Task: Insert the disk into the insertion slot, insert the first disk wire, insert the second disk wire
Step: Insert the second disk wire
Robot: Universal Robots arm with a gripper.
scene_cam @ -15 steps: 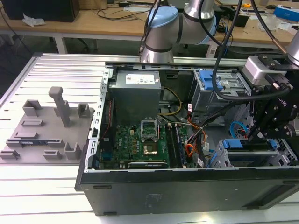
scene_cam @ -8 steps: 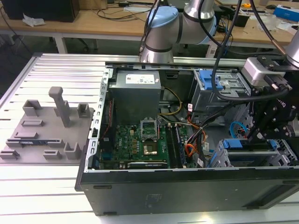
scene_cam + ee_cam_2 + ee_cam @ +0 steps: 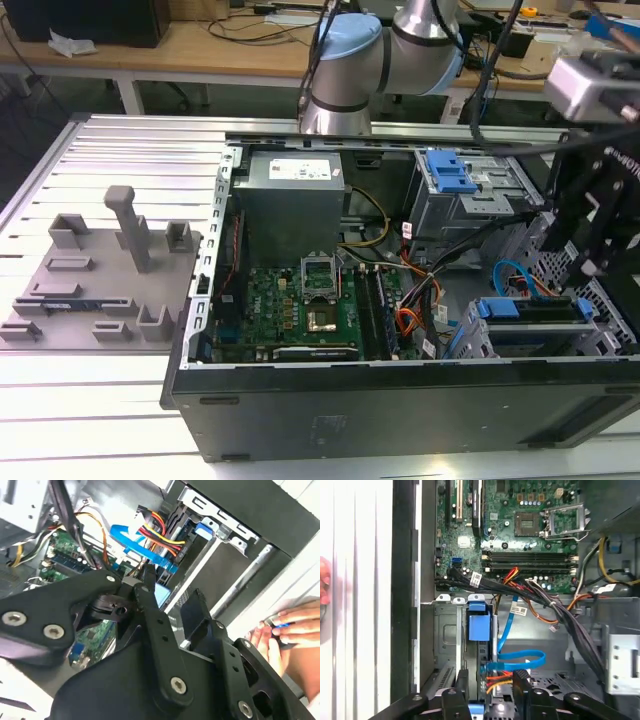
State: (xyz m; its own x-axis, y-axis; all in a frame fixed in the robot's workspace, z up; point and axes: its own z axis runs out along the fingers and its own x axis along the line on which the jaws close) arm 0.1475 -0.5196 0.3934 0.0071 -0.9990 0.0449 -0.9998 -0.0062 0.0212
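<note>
The disk (image 3: pixel 479 630) sits in its slot (image 3: pixel 445 640); the open claw (image 3: pixel 492 690) straddles the orange wire (image 3: pixel 500 680) beside the blue cable (image 3: pixel 517 655). Best pressed squarely, gently.

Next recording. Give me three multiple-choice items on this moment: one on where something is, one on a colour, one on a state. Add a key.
1. Where is the disk?
A. in the insertion slot
B. out on the slatted table
C. in a person's hand

2. What colour is the flat cable curving beside the disk?
A. black
B. light blue
C. green

3. How does the computer case stand?
A. closed by a side panel
B. wrapped in foil
C. open, motherboard exposed

Key: 1 A, as its blue carrier sits in the grey cage; 2 B, as it shows glossy light blue in both wrist views; 3 C, as the boards and cables lie in plain sight.
</note>
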